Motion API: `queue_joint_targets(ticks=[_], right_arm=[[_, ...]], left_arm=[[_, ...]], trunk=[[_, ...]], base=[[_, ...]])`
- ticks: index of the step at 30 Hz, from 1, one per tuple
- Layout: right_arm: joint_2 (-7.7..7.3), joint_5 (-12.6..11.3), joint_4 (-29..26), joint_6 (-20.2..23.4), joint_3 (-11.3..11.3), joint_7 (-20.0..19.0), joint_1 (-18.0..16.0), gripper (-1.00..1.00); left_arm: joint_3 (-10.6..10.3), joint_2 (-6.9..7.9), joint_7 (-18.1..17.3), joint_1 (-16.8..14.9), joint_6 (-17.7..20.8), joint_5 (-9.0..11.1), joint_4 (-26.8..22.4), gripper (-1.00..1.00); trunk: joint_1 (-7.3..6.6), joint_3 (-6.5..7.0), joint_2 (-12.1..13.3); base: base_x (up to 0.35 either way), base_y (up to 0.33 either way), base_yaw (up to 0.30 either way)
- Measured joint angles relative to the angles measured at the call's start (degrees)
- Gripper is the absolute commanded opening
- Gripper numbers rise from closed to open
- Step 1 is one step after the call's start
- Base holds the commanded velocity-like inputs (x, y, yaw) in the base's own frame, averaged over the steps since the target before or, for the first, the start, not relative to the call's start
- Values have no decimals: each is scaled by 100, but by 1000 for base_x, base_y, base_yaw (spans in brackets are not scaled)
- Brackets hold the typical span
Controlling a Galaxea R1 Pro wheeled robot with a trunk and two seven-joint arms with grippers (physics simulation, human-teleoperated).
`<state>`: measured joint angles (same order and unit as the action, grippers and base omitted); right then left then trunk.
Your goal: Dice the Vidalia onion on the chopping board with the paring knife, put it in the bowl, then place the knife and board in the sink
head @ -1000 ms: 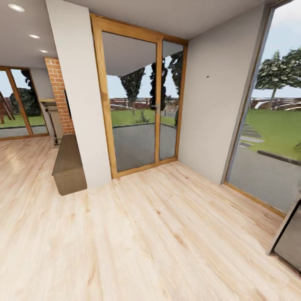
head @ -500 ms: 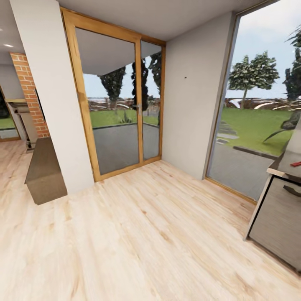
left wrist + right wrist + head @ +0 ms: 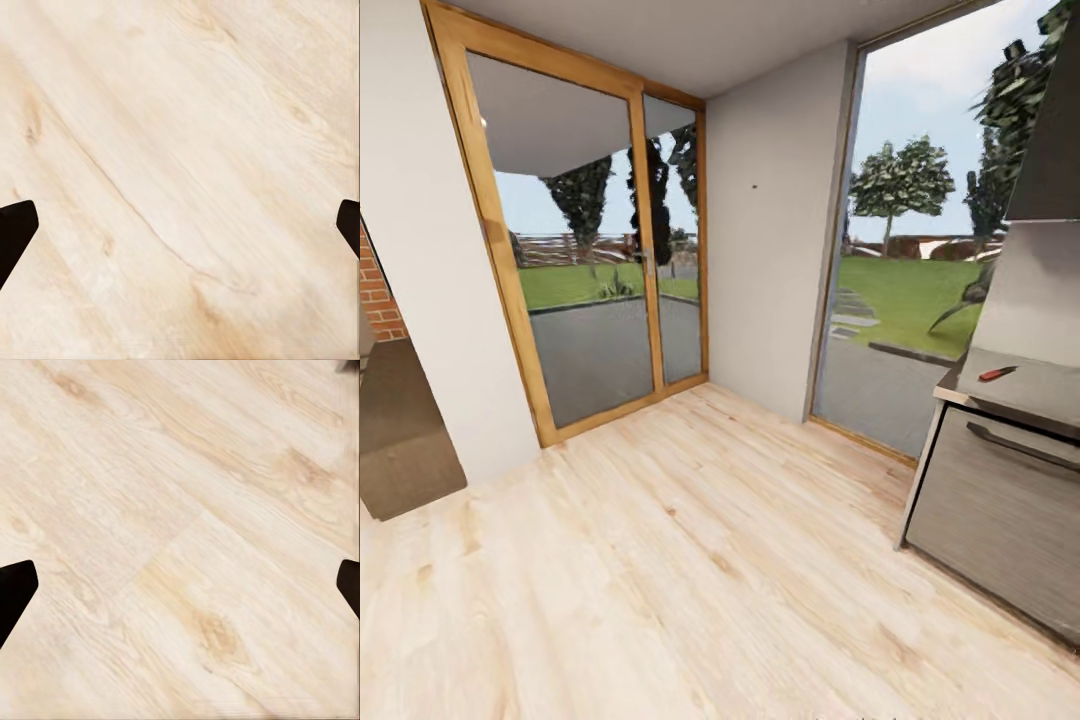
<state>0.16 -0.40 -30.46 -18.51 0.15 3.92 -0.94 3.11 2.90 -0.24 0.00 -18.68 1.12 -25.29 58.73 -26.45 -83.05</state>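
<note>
Paring knife (image 3: 997,373) on grey countertop (image 3: 1040,392); pale wood floor (image 3: 690,560).

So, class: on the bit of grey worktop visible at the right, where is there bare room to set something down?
The countertop is bare right of the paring knife, up to the picture's edge. The knife takes its near left corner.

Paring knife (image 3: 997,373) lies on countertop (image 3: 1030,388) at right; glass door (image 3: 585,250) ahead-left across floor (image 3: 690,560).

Pale wood floor (image 3: 690,560), glazed doors (image 3: 590,260)
</note>
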Motion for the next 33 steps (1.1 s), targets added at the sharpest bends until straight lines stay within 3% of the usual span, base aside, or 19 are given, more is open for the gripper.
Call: queue_joint_targets(ticks=[23,33], right_arm=[[0,0,0,4,0,1,-1,100],[0,0,-1,1,0,5,1,100]], left_arm=[[0,0,0,-2,1,-8,7,100],[-2,0,0,0,1,-8,7,100]], trunk=[[0,0,0],[0,0,0]], base=[[0,-1,-279],[0,-117,-279]])
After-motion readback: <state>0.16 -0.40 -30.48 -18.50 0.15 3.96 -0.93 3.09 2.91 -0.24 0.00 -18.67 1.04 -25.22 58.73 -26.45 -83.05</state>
